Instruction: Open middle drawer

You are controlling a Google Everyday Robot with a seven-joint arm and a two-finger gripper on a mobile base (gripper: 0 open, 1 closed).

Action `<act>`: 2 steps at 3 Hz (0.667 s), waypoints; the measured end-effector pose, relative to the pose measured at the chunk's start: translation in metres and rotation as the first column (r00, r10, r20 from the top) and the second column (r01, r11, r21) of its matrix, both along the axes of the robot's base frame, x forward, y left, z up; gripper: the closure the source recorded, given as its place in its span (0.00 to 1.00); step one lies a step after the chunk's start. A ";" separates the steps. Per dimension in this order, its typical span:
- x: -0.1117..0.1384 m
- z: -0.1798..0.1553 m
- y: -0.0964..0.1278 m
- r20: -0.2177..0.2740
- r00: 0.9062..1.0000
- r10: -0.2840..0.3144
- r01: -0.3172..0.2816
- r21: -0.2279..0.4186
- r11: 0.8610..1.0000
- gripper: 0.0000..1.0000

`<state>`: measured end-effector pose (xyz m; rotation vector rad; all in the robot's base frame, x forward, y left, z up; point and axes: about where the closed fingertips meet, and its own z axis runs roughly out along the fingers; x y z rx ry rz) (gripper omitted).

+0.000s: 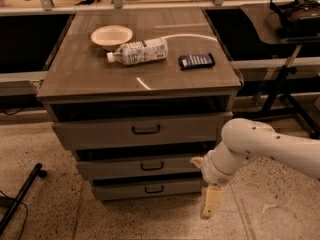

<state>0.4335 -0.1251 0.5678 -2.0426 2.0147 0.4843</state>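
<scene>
The middle drawer [115, 168] is the mid-sized grey-brown front of the cabinet's three, with a small dark bar handle [151, 166]. It sits between the larger top drawer [100, 131] and the smaller bottom drawer [120, 189], with a dark gap above it. My gripper [210, 204] hangs down from the white arm [250, 144], low at the cabinet's front right corner. It is to the right of the middle drawer's handle and below its level, and holds nothing.
On the cabinet top [90, 74] lie a white bowl [111, 36], a plastic bottle on its side [137, 51] and a dark packet [196, 60]. A black stand's legs [280, 84] are at the right. A dark pole [20, 199] lies on the floor at the left.
</scene>
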 end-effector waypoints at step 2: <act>0.060 -0.069 -0.006 0.122 0.993 0.008 -0.009 0.008 1.000 0.00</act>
